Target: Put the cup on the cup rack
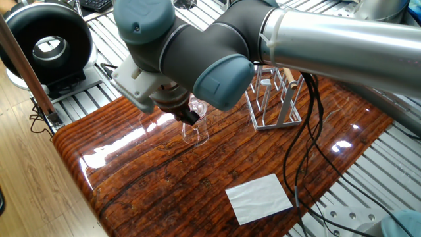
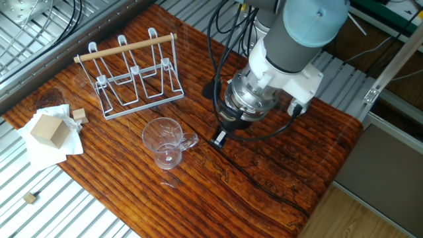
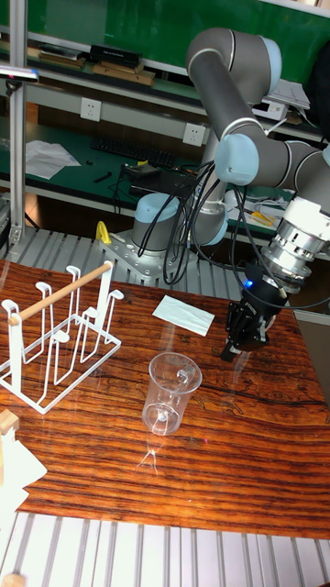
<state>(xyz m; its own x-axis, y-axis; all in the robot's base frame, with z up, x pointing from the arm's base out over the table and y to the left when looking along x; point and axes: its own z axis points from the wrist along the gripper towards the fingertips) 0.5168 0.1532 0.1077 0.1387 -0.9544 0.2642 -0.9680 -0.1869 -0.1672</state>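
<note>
While beside cup (image 3: pixel 168 393), claw (image 3: pixel 234 351) empty, narrow-jawed.

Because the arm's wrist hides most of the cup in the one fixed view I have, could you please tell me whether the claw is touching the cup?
Observer: No. In the tall fixed view the claw hangs beside the cup, with bare table between them.
Operator: Thank you. Which way does the cup's handle face?
Observer: In the other fixed view the handle points toward the claw.
Operator: And is anything on the cup rack?
Observer: No, the pegs of the cup rack are all bare in that view.
</note>
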